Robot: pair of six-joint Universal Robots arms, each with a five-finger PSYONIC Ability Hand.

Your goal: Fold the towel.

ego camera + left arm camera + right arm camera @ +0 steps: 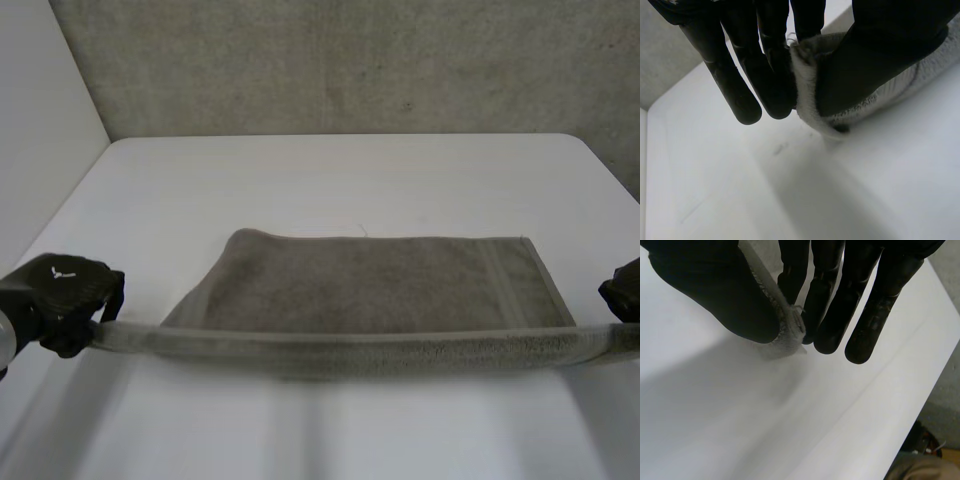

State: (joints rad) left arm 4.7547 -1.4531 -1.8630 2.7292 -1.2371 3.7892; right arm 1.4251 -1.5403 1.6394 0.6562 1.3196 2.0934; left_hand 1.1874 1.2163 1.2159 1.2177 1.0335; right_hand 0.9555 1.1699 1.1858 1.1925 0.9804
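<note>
White table point(330, 180): flat top, rounded far corners. Small dark mark point(777, 148) on surface near left side. One item lying directly on table: grey-brown towel point(380, 290), set mid-table, long side running left to right. Far portion flat on tabletop, far edge straight. Near edge raised off surface, stretched as taut band across table. Woven border stripe at towel's right end.

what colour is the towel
The towel is plain grey-brown; the head view shows it best.
</note>
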